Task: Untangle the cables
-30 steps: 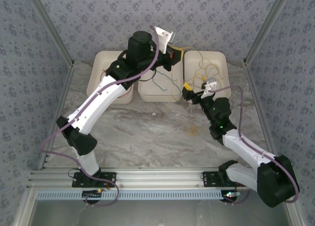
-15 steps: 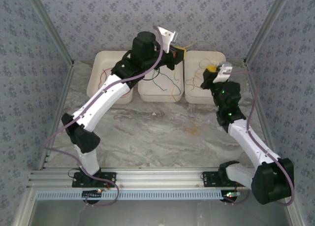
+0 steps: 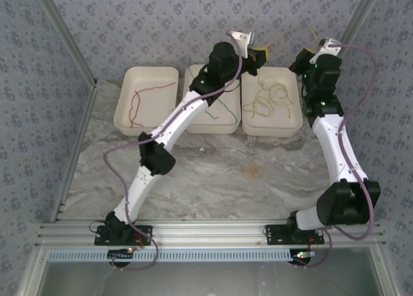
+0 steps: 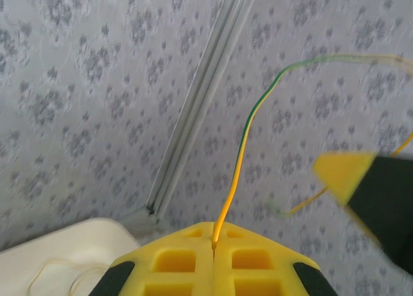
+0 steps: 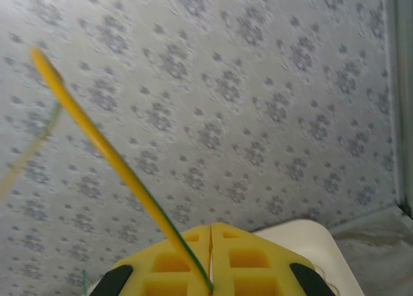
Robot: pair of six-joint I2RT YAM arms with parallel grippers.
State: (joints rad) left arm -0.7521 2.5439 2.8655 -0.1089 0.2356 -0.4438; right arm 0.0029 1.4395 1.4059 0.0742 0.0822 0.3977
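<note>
Both grippers are raised at the back, above the white trays. In the left wrist view my left gripper (image 4: 213, 241) is shut on a yellow-and-green cable (image 4: 242, 154) that rises from its jaws and arcs right. My right gripper (image 5: 210, 284) is shut on a yellow-and-green cable (image 5: 110, 154) running up to the left. From above, the left gripper (image 3: 259, 53) and right gripper (image 3: 302, 56) hang close together with a thin yellow strand (image 3: 279, 37) between them. A bundle of yellow cables (image 3: 270, 99) lies in the right tray (image 3: 293, 125). The left tray holds a red cable (image 3: 141, 99) and the middle tray a green cable (image 3: 219, 112).
Three white trays stand side by side at the back of the marble table: left tray (image 3: 122, 118), middle tray (image 3: 190, 125), right tray. Patterned walls and metal frame posts (image 3: 352, 25) close in the back and sides. The left arm (image 3: 174, 125) stretches diagonally over the middle tray.
The right gripper closed over the right tray and rose to the back wall with a cable. The left arm swung right and stretched out, which uncovered the left tray.
</note>
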